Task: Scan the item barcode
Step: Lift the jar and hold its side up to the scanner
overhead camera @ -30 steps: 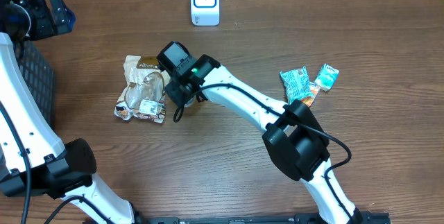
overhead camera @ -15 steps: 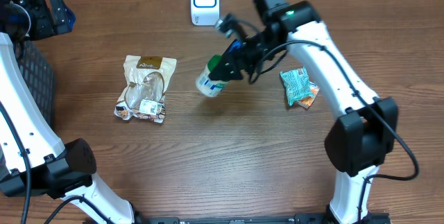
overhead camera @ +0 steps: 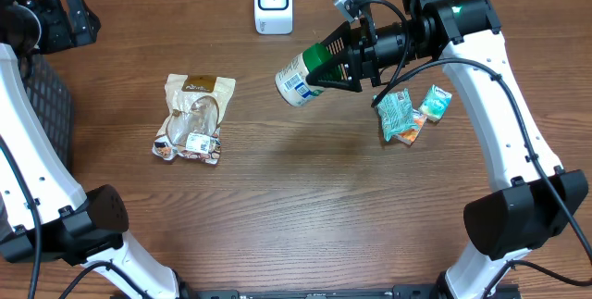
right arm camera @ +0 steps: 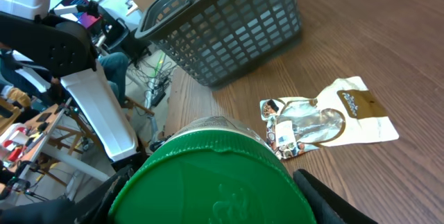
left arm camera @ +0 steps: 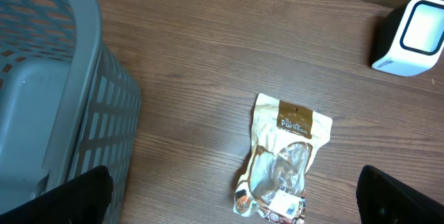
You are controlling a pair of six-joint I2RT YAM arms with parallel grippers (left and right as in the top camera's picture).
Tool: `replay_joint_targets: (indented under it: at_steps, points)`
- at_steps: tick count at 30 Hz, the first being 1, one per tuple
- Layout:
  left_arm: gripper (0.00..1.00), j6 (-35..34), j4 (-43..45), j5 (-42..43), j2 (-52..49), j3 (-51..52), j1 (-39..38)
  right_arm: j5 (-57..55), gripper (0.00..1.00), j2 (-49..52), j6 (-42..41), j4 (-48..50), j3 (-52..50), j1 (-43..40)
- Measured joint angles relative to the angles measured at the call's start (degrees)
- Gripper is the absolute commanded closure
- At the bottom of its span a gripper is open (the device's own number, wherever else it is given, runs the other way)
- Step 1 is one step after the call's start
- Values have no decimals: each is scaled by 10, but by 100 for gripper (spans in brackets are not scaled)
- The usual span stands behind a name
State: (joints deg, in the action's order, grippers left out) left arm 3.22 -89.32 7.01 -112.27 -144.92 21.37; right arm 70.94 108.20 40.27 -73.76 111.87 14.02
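overhead, bottle (overhead camera: 301, 79) near scanner (overhead camera: 273, 1), pouch (overhead camera: 191, 117) left, packets (overhead camera: 396, 114) right

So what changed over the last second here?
The right gripper, closed on the green-lidded jar, carried it away from beside the pouch, rightward and toward the scanner; the jar now hangs tilted in the air. The pouch, scanner and snack packets stayed put.
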Motion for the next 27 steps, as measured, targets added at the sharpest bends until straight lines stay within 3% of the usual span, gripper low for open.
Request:
replay_joint_targets:
  at_steps: [4, 10, 16, 19, 27]
  points:
    - [0, 0, 0, 0, 0, 0, 0, -52, 44, 0, -17, 50, 0, 12]
    - [0, 0, 0, 0, 0, 0, 0, -354, 46, 0, -118, 235, -18, 100]
    - [0, 0, 0, 0, 0, 0, 0, -646, 53, 30, -132, 421, -34, 156]
    - [0, 0, 0, 0, 0, 0, 0, -712, 48, 62, -83, 496, -36, 155]
    - [0, 0, 0, 0, 0, 0, 0, -805, 47, 188, 146, 730, -41, 152]
